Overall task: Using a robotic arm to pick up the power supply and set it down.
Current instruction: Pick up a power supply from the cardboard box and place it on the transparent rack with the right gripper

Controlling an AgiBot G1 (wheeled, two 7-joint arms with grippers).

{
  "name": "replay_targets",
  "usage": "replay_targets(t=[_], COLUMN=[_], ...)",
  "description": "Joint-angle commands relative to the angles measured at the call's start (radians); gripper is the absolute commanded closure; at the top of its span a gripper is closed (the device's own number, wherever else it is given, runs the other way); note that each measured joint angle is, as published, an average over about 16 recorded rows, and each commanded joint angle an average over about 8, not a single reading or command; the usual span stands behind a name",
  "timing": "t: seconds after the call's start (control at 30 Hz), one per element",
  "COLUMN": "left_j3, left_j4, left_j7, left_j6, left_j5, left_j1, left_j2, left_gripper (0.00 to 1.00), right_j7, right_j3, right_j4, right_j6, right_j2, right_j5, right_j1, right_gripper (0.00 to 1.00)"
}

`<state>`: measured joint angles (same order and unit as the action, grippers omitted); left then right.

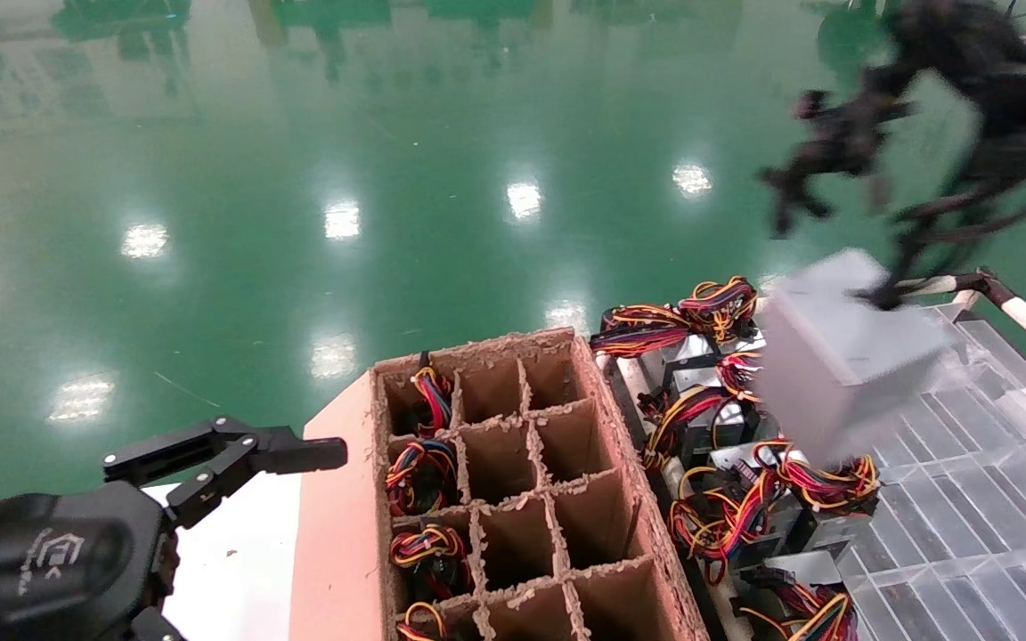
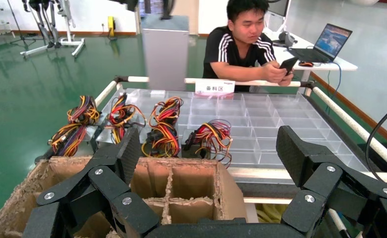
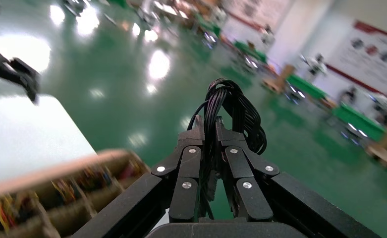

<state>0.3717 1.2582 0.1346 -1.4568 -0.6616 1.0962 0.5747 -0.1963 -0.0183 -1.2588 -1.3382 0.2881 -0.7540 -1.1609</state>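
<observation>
The left gripper is matte black, its angular linked fingers studded with silver screws; its rounded wrist bears a white logo. The right gripper has matching black, screw-studded fingers.

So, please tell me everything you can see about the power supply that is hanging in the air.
The power supply is a plain silver-grey metal box, rectangular, with flat unmarked faces. It hangs tilted in the air above the clear tray and the wired units, touching neither. Its black cables rise in a looped bundle, and the right gripper is shut on them, so the box dangles by the cables alone. It looks blurred in the head view.
</observation>
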Motion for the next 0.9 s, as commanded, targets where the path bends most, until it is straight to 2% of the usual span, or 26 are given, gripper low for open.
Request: replay_targets(t=[0.03, 0.27, 0.5, 0.7, 0.9], left_j3=[0.000, 0.000, 0.000, 0.000, 0.000], left_j4=[0.000, 0.000, 0.000, 0.000, 0.000], left_j7=[0.000, 0.000, 0.000, 0.000, 0.000], left_j6=[0.000, 0.000, 0.000, 0.000, 0.000], left_j5=[0.000, 0.000, 0.000, 0.000, 0.000], left_j1=[0.000, 0.000, 0.000, 0.000, 0.000], left_j2=[0.000, 0.000, 0.000, 0.000, 0.000], left_gripper=[0.00, 0.00, 0.00, 0.00, 0.00], right_j7=[0.005, 0.095, 0.222, 0.302, 0.348], right_j3=[-0.032, -0.141, -0.266, -0.358, -0.422], right_j4=[0.015, 0.193, 0.389, 0.459, 0.474], right_j6=[-0.003, -0.107, -0.222, -0.238, -0.228], right_j2=[-0.054, -0.123, -0.103, -0.067, -0.025], right_j5=[0.007, 0.010, -0.005, -0.017, -0.027], right_j1=[0.026, 0.186, 0.362, 0.523, 0.659], right_gripper=[1.00, 1.00, 1.00, 1.00, 1.00])
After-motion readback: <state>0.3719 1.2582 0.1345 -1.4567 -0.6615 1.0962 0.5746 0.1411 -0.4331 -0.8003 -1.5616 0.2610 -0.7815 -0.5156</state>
